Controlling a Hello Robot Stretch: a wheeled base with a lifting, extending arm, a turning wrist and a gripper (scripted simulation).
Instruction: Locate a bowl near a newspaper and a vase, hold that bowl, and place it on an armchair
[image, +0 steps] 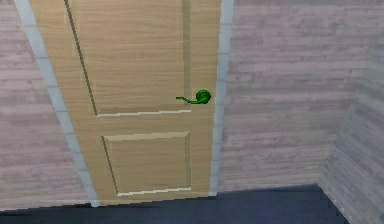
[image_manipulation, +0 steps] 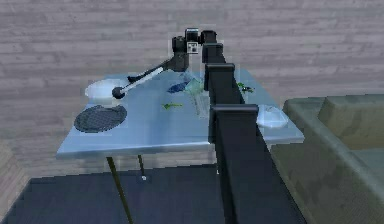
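A white bowl (image_manipulation: 100, 90) stands on the left part of a pale blue-grey table (image_manipulation: 160, 132) in the arm side view. The dark arm (image_manipulation: 228, 120) rises across the table. From its far end the gripper (image_manipulation: 122, 92) slants down to the left, with its thin fingers (image_manipulation: 145, 76) ending at the bowl's right rim. I cannot tell whether it holds anything. Small green and pale things (image_manipulation: 181, 96) lie on the table beside the arm. An olive-green armchair (image_manipulation: 340, 145) stands at the right, close to the table's edge.
A dark round plate (image_manipulation: 100, 118) lies in front of the bowl. A small white object (image_manipulation: 270, 115) sits at the table's right edge. The forward view faces a closed wooden door (image: 135, 95) with a green handle (image: 200, 97), set in a pale plank wall (image: 290, 90), close ahead.
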